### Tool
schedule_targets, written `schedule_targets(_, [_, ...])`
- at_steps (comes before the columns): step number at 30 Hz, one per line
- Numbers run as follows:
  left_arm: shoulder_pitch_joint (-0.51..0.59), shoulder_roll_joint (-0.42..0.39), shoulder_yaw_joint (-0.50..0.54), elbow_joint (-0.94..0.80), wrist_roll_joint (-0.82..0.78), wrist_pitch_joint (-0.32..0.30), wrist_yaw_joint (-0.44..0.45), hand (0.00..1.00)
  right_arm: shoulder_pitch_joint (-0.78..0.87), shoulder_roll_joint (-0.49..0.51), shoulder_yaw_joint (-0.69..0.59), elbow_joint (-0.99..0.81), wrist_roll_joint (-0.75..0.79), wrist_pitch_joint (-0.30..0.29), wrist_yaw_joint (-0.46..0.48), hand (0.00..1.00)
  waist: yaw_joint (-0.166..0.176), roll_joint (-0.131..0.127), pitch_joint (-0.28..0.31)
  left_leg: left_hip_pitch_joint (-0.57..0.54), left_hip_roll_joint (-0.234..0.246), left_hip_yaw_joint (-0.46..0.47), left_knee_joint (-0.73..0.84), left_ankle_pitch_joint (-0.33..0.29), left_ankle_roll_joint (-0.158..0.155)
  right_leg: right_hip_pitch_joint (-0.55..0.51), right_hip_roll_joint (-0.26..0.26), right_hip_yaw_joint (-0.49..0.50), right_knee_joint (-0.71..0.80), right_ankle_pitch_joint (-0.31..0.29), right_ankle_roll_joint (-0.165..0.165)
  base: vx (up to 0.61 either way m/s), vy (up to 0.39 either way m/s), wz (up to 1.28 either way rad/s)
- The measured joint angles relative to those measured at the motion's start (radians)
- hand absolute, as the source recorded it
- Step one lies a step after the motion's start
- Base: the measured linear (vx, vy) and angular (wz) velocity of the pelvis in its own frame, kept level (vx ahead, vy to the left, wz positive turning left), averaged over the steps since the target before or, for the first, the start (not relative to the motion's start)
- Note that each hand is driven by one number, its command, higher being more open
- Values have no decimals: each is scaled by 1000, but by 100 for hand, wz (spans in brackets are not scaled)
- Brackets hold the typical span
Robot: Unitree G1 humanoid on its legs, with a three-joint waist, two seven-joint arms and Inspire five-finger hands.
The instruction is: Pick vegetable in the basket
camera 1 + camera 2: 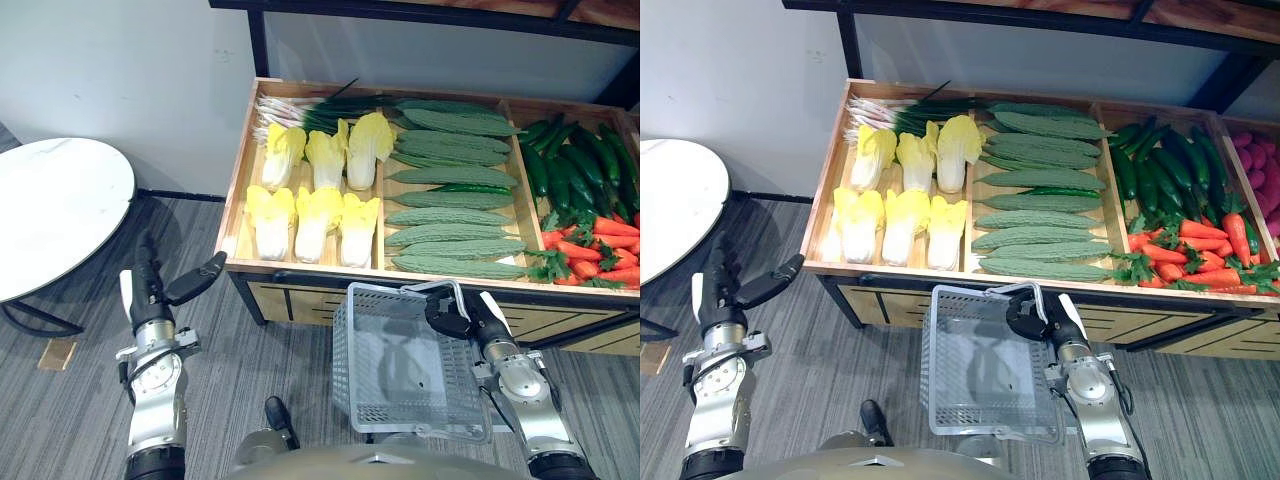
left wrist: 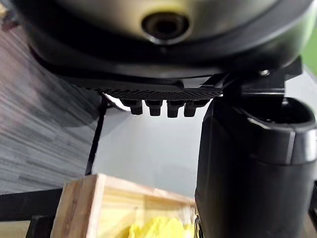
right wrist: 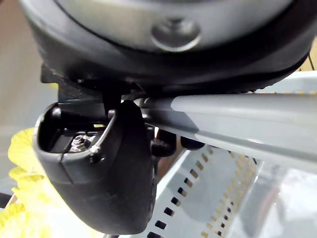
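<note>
Left eye view sets the robot before a wooden display stand (image 1: 300, 268) stocked with napa cabbages (image 1: 315, 225), bitter gourds (image 1: 450, 215), cucumbers (image 1: 560, 165), carrots (image 1: 590, 250) and a bunch of scallions (image 1: 300, 110). The grey plastic basket (image 1: 345, 360) hangs just in front of the stand's near edge, below the gourd compartment, carried by the right hand (image 1: 458, 315). In the right wrist view its fingers are curled round the basket's handle bar (image 3: 237, 116), with the slotted wall showing past them. The basket's mesh floor looks bare, so no vegetable has gone in yet. The left hand (image 1: 148, 290) is raised off to the left of the stand, well apart from the produce; its fingers (image 2: 158, 106) are straight, the thumb spread toward the stand, and they hold nothing. By my reading only the preparatory part is done, with the basket in hand and brought up to the stand. All the picking remains: reaching the free hand over to a vegetable (the cabbages lie nearest it), closing on one, lifting it clear and setting it into the basket.
</note>
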Motion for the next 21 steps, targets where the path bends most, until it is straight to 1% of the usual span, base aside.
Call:
schedule_targets(9, [-10, 5, -121, 1, -18, 0, -47, 100, 9, -18, 8, -32, 2, 0, 20, 0, -5, 1, 0, -2, 8, 21, 0, 0, 0, -16, 9, 20, 1, 1, -1, 14, 2, -8])
schedule_targets(16, [-14, 5, -155, 24, -61, 0, -53, 100, 11, -33, 18, -62, 3, 0, 24, 0, -8, 8, 4, -18, 8, 36, 0, -1, 1, -42, 9, 39, 3, 4, 1, 9, 12, -6])
schedule_targets(17, [-21, 8, -156, 40, -61, 2, -58, 100, 10, -43, 26, -63, 4, 0, 24, 0, -6, 12, 4, -17, 8, 38, 0, -1, 1, -43, 10, 42, 3, 4, 1, 16, 7, -6])
schedule_targets(18, [-39, 22, -149, 49, -61, 18, -74, 100, 9, -50, 26, -64, 4, 0, 25, 0, -2, 15, 5, -17, 9, 40, 0, -2, 0, -43, 10, 42, 4, 4, 1, 14, 6, -5])
schedule_targets(19, [-94, 125, -131, 65, -61, 63, -114, 100, 4, -79, 34, -68, 4, 0, 36, 0, -2, 19, 7, -18, 11, 40, 0, -1, 0, -45, 10, 42, 4, 5, 1, 5, 2, -5])
schedule_targets(20, [-165, 250, -126, 129, -126, 63, -139, 100, 7, -113, 49, -74, 12, 0, 49, 0, 2, 23, 9, -15, 13, 42, 0, 0, -2, -45, 9, 46, 2, 11, 6, -8, -8, -15])
schedule_targets(21, [-374, 479, -153, 361, -266, 53, -159, 100, 5, -154, 76, -73, 44, 1, 55, 0, 21, 27, 12, -16, 23, 53, 0, 5, -4, -53, 21, 58, 5, 15, 3, -19, -19, -20])
